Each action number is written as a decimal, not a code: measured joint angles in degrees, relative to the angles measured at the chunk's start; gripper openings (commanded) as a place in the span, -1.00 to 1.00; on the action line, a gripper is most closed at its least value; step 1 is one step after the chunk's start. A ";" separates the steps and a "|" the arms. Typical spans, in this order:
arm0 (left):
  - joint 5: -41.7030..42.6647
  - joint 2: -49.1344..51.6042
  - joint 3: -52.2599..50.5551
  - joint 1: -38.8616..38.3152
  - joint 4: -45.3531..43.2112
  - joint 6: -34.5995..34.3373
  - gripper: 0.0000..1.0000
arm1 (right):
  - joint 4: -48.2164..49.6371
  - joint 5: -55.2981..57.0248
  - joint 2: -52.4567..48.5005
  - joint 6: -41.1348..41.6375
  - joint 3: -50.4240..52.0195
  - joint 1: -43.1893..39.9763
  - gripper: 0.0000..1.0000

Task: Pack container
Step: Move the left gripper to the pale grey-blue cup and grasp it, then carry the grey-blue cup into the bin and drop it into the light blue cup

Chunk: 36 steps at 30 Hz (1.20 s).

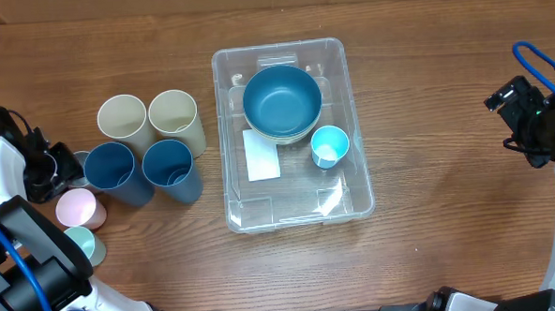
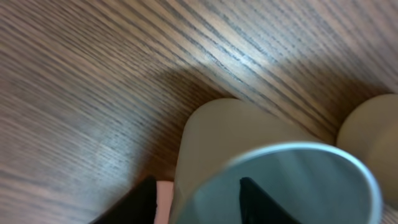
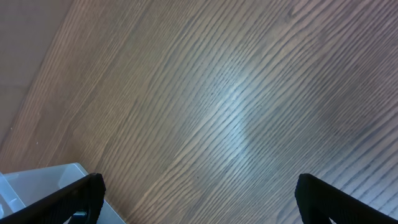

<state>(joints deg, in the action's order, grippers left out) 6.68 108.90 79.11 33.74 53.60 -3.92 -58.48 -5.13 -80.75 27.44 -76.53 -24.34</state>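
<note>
The clear container (image 1: 349, 185) stands mid-table with a white label on its base. It holds a blue bowl (image 1: 282, 99) nested on a pale one and a small light blue cup (image 1: 330, 146). My left gripper (image 1: 60, 171) is at the small grey cup beside the left dark blue cup (image 1: 109, 169). In the left wrist view the gripper (image 2: 198, 205) is open, with one finger inside the cup's rim (image 2: 298, 149) and one outside. My right gripper (image 1: 521, 107) is open and empty over bare wood, far right of the container; its wrist view shows the gripper (image 3: 199, 199) and a container corner (image 3: 37, 186).
Two beige cups (image 1: 123, 118) (image 1: 174, 115) stand behind the dark blue cups, the second dark blue cup (image 1: 171, 168) to the right. A pink cup (image 1: 79, 208) and a mint cup (image 1: 84, 245) sit by my left arm. One beige cup (image 2: 224, 130) shows close up.
</note>
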 measured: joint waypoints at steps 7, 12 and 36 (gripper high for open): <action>0.00 0.00 -1.31 0.00 -2.75 0.04 -0.81 | 0.02 -0.02 0.00 -0.02 0.00 0.00 1.00; -0.02 0.04 0.72 0.00 -0.17 -0.17 -0.92 | -0.02 -0.02 0.00 0.00 0.00 0.00 1.00; 6.34 -7.58 54.53 -31.06 33.57 1.40 -0.92 | 0.00 -0.04 0.00 0.02 0.00 0.00 1.00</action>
<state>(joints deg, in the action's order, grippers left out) 13.02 101.32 133.64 2.68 87.18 -2.52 -58.48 -5.17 -80.75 27.46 -76.53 -24.34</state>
